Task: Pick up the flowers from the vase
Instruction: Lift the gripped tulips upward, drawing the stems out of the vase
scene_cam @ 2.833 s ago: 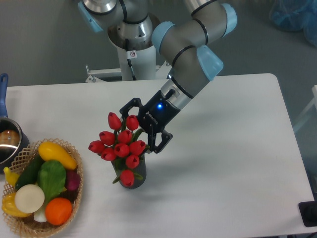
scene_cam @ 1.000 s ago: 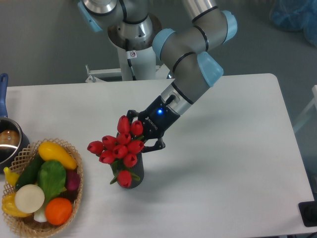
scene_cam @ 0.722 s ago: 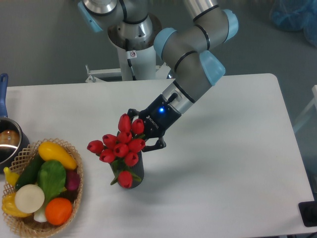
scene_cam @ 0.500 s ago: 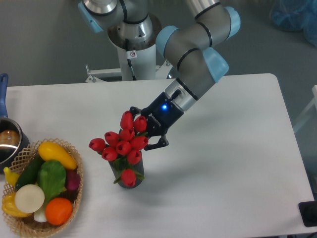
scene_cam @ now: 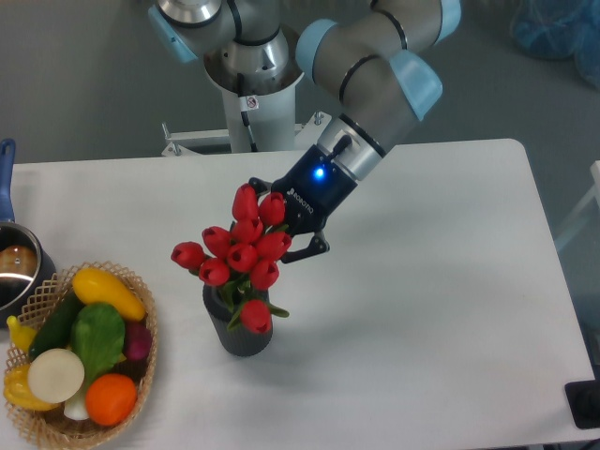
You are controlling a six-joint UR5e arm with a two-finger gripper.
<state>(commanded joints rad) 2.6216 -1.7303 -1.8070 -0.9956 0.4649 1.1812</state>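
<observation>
Red tulip bunch (scene_cam: 242, 258): about ten red buds with green leaves, sitting above the vase (scene_cam: 240, 330), the lowest bud overlapping the vase's mouth; whether the stems are inside the mouth cannot be told, since the buds hide them. Vase: small dark grey cylinder, upright on the white table (scene_cam: 441, 281), just below and left of the gripper. Neighbours: a wicker basket (scene_cam: 141, 298) to the left, near the table's front left corner, well apart from the vase; a metal pot (scene_cam: 17, 272) with a blue handle at the left edge, touching or just behind the basket. Basket contents: a yellow squash, a dark green cucumber, a green pepper, a purple item, a white onion, an orange, and yellow pieces at the left rim. Pot contents: unclear. Nothing stands between vase and basket. Gripper (scene_cam: 286, 234): black, two-fingered, blue light lit on its body, coming in from the upper right; its fingers are closed in against the right side of the bunch, gripping it among the upper buds.
</observation>
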